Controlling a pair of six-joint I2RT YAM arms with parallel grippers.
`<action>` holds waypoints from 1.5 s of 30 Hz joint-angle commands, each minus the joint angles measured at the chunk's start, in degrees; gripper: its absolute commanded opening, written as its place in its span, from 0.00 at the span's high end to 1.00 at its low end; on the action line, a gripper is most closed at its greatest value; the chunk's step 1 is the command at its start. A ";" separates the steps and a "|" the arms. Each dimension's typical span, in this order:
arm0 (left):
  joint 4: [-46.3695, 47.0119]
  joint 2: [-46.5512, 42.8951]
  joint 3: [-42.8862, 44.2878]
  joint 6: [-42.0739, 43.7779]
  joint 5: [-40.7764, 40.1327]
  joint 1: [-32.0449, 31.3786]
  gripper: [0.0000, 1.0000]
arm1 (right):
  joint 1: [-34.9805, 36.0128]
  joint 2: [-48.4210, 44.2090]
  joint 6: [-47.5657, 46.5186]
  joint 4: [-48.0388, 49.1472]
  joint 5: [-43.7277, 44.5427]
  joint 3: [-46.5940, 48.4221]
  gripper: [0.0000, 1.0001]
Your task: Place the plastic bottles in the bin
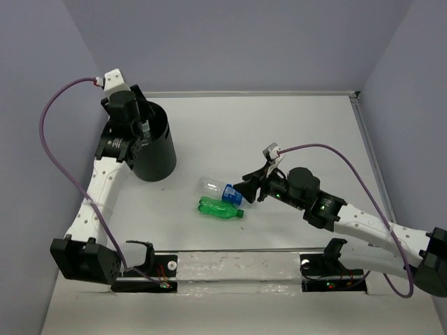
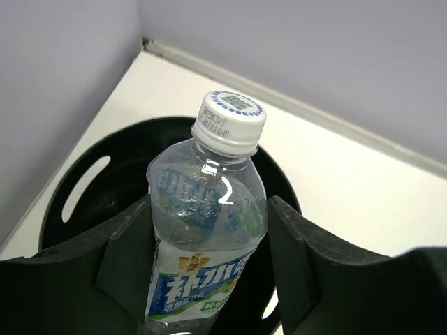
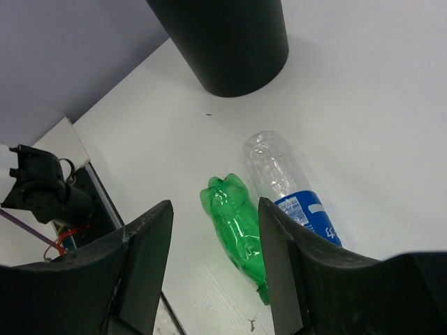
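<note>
In the left wrist view a clear bottle (image 2: 204, 237) with a white cap and a blue-white label sits between the fingers of my left gripper (image 2: 209, 209), which is shut on it. It hangs cap up over the mouth of the black bin (image 2: 126, 139). From above, the left gripper (image 1: 143, 129) is at the bin (image 1: 157, 157) rim. A green bottle (image 1: 220, 208) (image 3: 237, 234) and a clear bottle with a blue label (image 1: 220, 188) (image 3: 279, 171) lie side by side on the table. My right gripper (image 1: 244, 190) (image 3: 215, 206) hovers at their cap ends, open and holding nothing.
The bin (image 3: 223, 42) stands at the table's left rear near the wall. A raised edge (image 1: 363, 132) runs along the table's right side. The arm bases and their mounting strip (image 1: 237, 269) line the near edge.
</note>
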 commanded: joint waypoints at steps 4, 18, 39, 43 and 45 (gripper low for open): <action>18.21 -5.23 -12.19 0.72 -3.79 0.19 0.58 | 0.23 1.16 -0.64 1.85 -0.20 0.87 0.42; 27.92 -9.00 -18.27 -2.44 -2.39 0.19 0.01 | 0.23 5.98 -2.92 0.18 -0.37 2.18 0.20; 7.61 -35.71 -28.10 -5.17 33.20 -0.25 0.01 | 7.26 30.93 -15.05 -21.09 -4.16 20.46 0.09; 5.51 -41.07 -31.89 -4.30 37.86 -0.17 0.01 | 7.97 34.37 -14.79 -23.55 1.90 24.86 0.11; 4.89 -43.62 -32.59 -3.85 38.66 -0.25 0.01 | 7.97 34.91 -14.79 -23.99 4.98 27.13 0.12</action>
